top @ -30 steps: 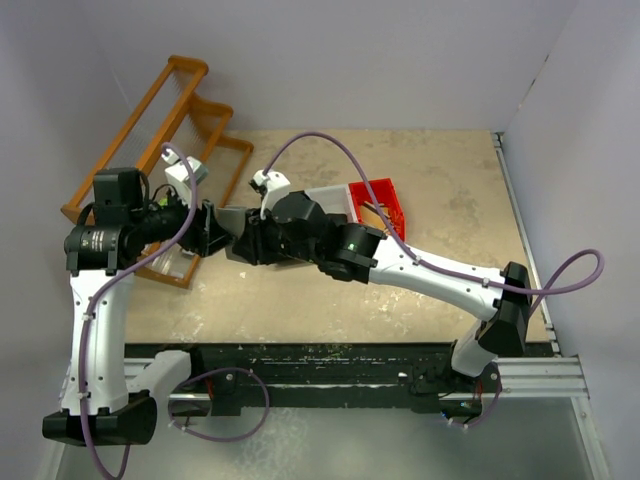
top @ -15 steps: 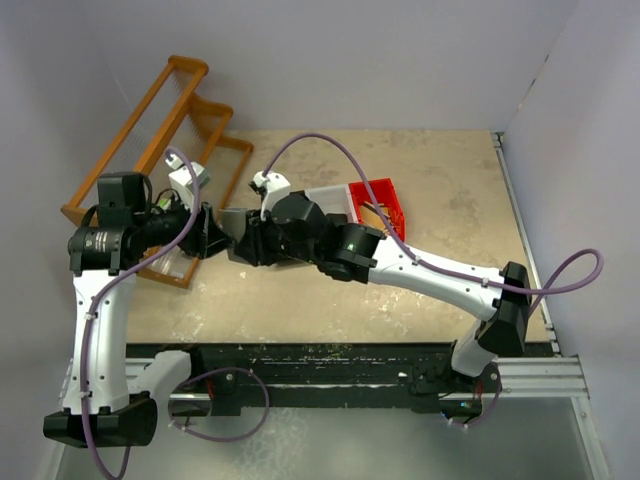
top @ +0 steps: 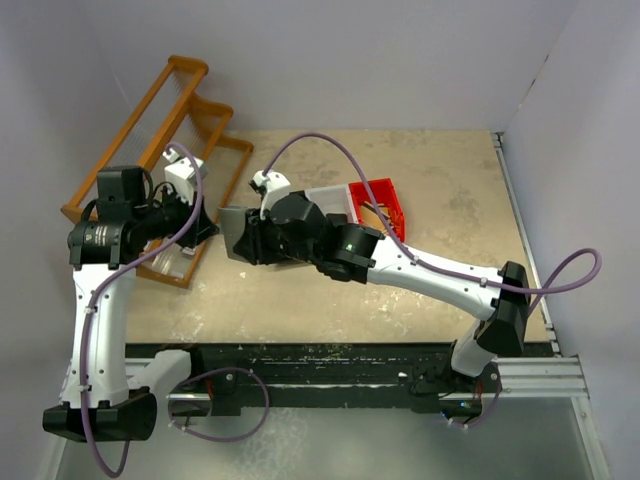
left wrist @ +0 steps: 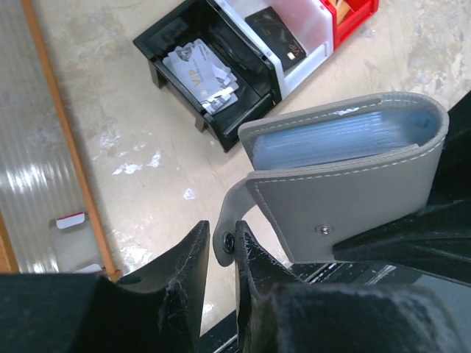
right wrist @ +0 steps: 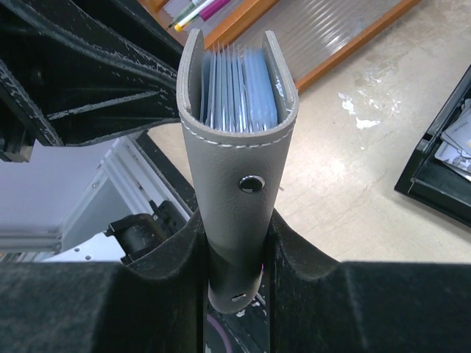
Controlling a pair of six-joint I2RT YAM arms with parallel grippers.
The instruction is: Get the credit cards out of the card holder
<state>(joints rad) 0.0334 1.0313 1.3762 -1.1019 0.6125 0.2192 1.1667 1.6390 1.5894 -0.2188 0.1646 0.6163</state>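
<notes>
The grey card holder (right wrist: 234, 151) stands upright in my right gripper (right wrist: 235, 220), which is shut on its lower part. Pale blue sleeves (right wrist: 239, 81) show in its open top. In the left wrist view the card holder (left wrist: 346, 184) has its clasp tab (left wrist: 227, 234) unsnapped and sticking out between the fingers of my left gripper (left wrist: 221, 232), which is closing on the tab. Several pale credit cards (left wrist: 199, 70) lie in a black bin (left wrist: 158, 40) on the table. In the top view the card holder (top: 234, 232) hangs between the left gripper (top: 208, 228) and the right gripper (top: 256, 240).
A white bin (left wrist: 313, 29) holding a dark card (left wrist: 276, 43) and a red bin (top: 380, 205) stand beside the black bin. An orange wooden rack (top: 170, 120) stands at the back left, just behind the left gripper. Walls close off the left, back and right.
My left gripper has drawn back to the left, away from the right gripper, and is closing on the clasp tab. More of the grey holder now shows between the grippers. The right arm has held still.
</notes>
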